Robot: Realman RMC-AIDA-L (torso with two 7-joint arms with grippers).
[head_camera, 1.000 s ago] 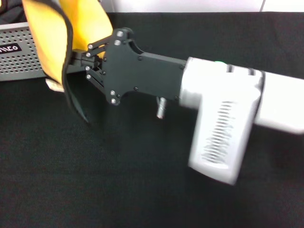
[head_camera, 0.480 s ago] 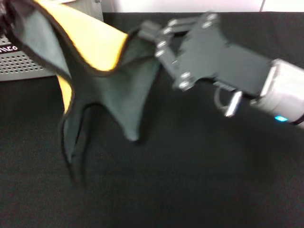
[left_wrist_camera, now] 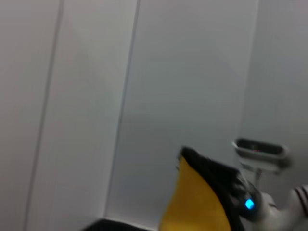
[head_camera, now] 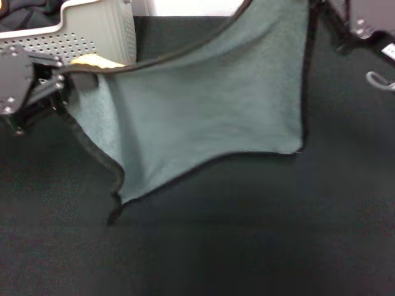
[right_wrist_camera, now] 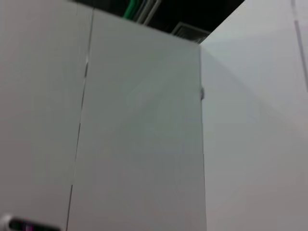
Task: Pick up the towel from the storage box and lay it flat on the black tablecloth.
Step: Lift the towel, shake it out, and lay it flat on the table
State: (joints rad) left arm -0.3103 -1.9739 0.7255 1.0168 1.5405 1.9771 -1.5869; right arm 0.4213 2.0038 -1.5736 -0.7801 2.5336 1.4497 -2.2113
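Note:
The towel [head_camera: 210,105] hangs spread between my two grippers above the black tablecloth [head_camera: 247,246], grey-green side toward the head camera. A sliver of its orange-yellow side [head_camera: 92,60] shows by the left gripper. My left gripper [head_camera: 65,77] is shut on the towel's left corner, in front of the storage box [head_camera: 92,34]. My right gripper [head_camera: 324,15] holds the upper right corner at the frame's top edge. The towel's lowest corner [head_camera: 116,206] hangs close to the cloth. The left wrist view shows the orange-yellow side [left_wrist_camera: 197,202] with black edging.
A black fabric bundle [head_camera: 24,12] lies in the storage box at the back left. The tablecloth spreads across the front and right. The right wrist view shows mostly white wall panels [right_wrist_camera: 144,144].
The towel has been pulled wide open. My right gripper moved up and to the right with one corner. My left gripper came into view at the left, holding the other.

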